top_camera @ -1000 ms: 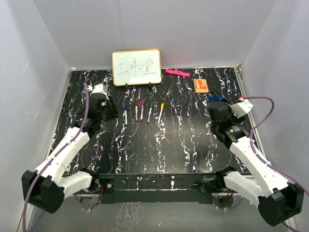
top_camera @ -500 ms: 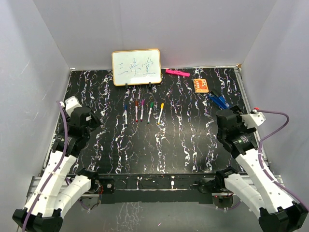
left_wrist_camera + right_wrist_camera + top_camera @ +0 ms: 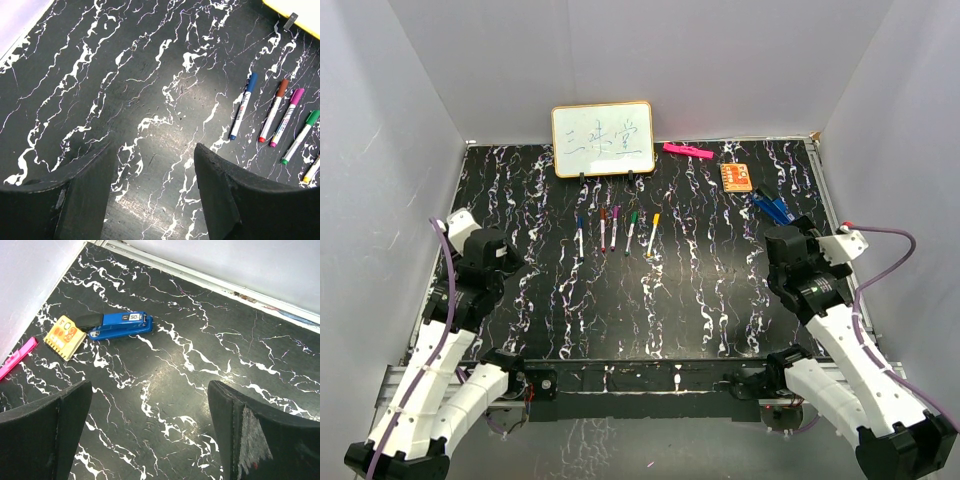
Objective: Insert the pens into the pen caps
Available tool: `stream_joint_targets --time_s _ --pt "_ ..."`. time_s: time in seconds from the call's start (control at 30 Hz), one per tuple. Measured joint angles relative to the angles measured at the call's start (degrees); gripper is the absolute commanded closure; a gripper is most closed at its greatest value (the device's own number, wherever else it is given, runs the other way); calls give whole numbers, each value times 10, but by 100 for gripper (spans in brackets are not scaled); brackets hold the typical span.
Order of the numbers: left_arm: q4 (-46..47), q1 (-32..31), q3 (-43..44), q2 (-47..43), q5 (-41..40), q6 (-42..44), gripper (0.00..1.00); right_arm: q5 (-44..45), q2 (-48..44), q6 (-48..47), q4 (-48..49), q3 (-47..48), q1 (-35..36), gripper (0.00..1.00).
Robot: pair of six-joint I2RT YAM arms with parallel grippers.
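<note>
Several white-barrelled pens (image 3: 615, 232) lie side by side on the black marbled table (image 3: 700, 290), below the whiteboard. In the left wrist view the blue pen (image 3: 243, 106), the brown one (image 3: 274, 111), the purple one (image 3: 287, 117) and the green one (image 3: 300, 137) each carry a matching pen cap on the far end, such as the blue cap (image 3: 252, 81). My left gripper (image 3: 503, 255) (image 3: 156, 150) hangs open over bare table, well left of the pens. Far right of them, my right gripper (image 3: 786, 246) (image 3: 150, 387) is wide open and holds nothing.
A whiteboard (image 3: 603, 139) stands at the back. A pink highlighter (image 3: 687, 151) (image 3: 17, 357), an orange card (image 3: 737, 177) (image 3: 65, 337) and a blue stapler (image 3: 772, 208) (image 3: 120, 325) lie at the back right, just ahead of my right gripper. White walls enclose the table.
Both arms have drawn back from the middle toward the table's sides and near edge. Both grippers have opened wider. The pens have not moved.
</note>
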Motion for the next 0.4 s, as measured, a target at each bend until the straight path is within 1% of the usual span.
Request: stream_joint_targets --time_s 0.1,0.27,0.4 --pt "-2 0 0 -2 -3 -1 38 0 5 0 -1 0 0 2" --pt "-2 0 0 -2 -4 0 41 0 6 0 -2 0 0 2" --pt "-2 0 0 3 -3 3 39 0 8 0 -2 0 0 2"
